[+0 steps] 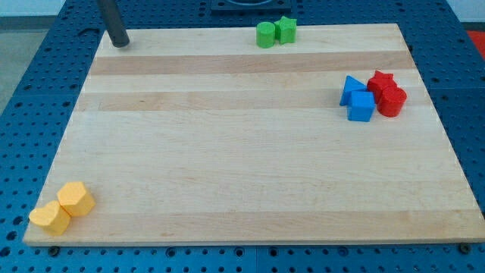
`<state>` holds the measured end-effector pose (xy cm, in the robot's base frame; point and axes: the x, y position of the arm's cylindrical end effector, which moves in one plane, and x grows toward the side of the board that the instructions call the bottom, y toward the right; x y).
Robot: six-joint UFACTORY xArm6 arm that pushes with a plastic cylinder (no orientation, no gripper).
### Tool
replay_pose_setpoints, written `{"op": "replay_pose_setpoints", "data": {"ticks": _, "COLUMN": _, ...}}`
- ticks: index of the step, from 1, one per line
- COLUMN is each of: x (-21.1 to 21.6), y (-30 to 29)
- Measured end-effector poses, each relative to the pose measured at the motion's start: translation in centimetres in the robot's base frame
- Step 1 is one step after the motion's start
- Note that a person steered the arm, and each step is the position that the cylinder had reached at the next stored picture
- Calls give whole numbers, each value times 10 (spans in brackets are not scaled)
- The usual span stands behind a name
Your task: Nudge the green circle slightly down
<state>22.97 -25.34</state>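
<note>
The green circle (265, 35) stands at the top edge of the wooden board (250, 152), right of centre. A green star (286, 29) touches its right side. My tip (120, 43) rests at the board's top left corner, far to the left of the green circle, with nothing between them.
At the right a blue triangle (352, 89), a blue cube (361, 106), a red star (381, 81) and a red circle (392, 101) sit clustered together. At the bottom left corner a yellow hexagon (76, 199) touches a yellow heart (50, 218). The board lies on a blue perforated table.
</note>
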Motion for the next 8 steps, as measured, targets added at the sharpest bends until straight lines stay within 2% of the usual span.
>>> {"op": "replay_pose_setpoints", "data": {"ticks": 2, "x": 0, "y": 37}}
{"op": "replay_pose_setpoints", "data": {"ticks": 6, "x": -38, "y": 87}}
{"op": "replay_pose_setpoints", "data": {"ticks": 8, "x": -37, "y": 132}}
